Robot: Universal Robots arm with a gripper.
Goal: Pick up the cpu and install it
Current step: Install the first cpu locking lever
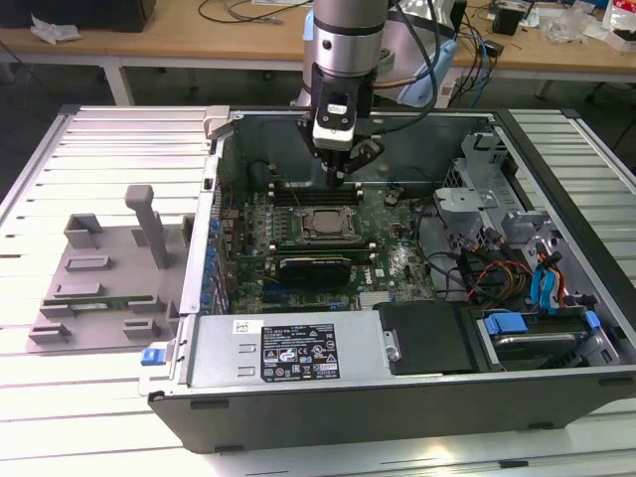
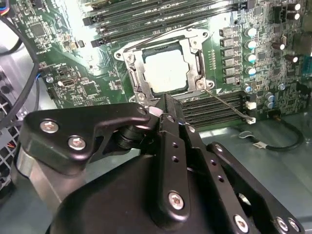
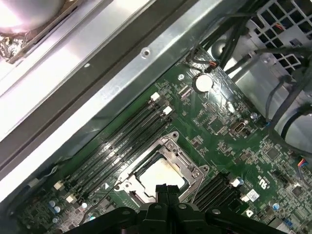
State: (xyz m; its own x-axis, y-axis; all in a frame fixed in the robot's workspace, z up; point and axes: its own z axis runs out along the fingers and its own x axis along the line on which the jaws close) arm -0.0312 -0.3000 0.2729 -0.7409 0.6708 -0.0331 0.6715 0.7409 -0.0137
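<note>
Slatted metal tabletop point(image 1: 99, 149) carries everything, with wooden benches behind it. One open computer case point(image 1: 298, 397) lies on its side on the slats and takes up most of the exterior view's right and middle. One arm point(image 1: 348, 40) comes down into it from the far side. To the exterior view's left of the case lies one grey fixture point(image 1: 94, 273) with a single upright post.

Inside the case lies one green motherboard point(image 1: 397, 253). It bears two banks of black memory slots, one on each side of the socket.

One tool point(image 1: 336, 181) hangs over the motherboard just past the far edge of the socket, clear of the cpu. In both wrist views its two black fingers point(image 2: 168, 122) point(image 3: 161, 192) are drawn together at the tip, with nothing between them.

One metal-framed socket point(image 2: 132, 73) sits mid-board. One cpu point(image 2: 165, 70) lies flat inside that frame, its silvery lid facing up; it shows at point(image 3: 163, 174) and, smaller, at point(image 1: 323, 225). One thin wire lever point(image 2: 226, 105) runs out from a corner of the frame across the far slot bank. One coin cell point(image 3: 203, 83) sits on the board, well apart from the socket.
</note>
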